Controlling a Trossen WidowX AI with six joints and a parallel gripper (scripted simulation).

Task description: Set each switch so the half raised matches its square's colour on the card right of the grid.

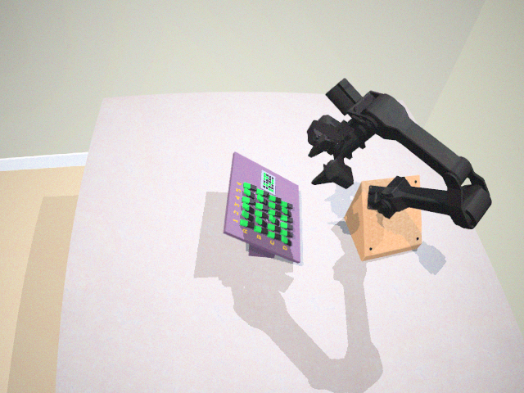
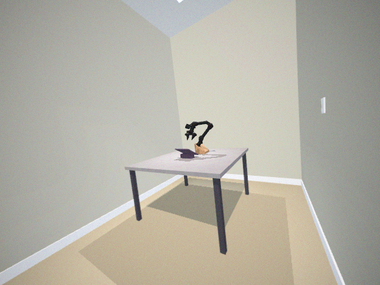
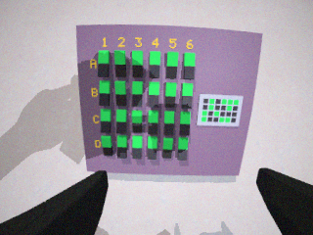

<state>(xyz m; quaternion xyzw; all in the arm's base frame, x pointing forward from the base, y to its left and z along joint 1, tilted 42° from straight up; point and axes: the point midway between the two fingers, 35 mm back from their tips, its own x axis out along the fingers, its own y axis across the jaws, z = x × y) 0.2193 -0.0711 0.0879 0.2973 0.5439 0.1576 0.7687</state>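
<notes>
The tilted purple panel (image 1: 247,169) (image 2: 184,151) (image 3: 220,59) carries a grid of green and dark grey switches, rows A to D and columns 1 to 6. In the wrist view every switch shows a green far half and a dark near half; which halves are raised is hard to tell. The small card (image 1: 268,182) (image 3: 220,111) lies right of column 6. Its far row reads dark, green, dark, then green squares; its near row reads green, dark, dark, green, green, dark. The middle rows are too small to read surely. My gripper (image 1: 312,169) (image 2: 190,139) (image 3: 184,178) is open and empty, high off the panel's near side.
The panel stands on a dark purple block (image 1: 261,250) (image 2: 187,155) on the pale table (image 1: 147,169) (image 2: 171,166). The orange arm base (image 1: 391,237) (image 2: 201,149) is near the panel's near edge. Arm shadows cross the table and the panel's left part.
</notes>
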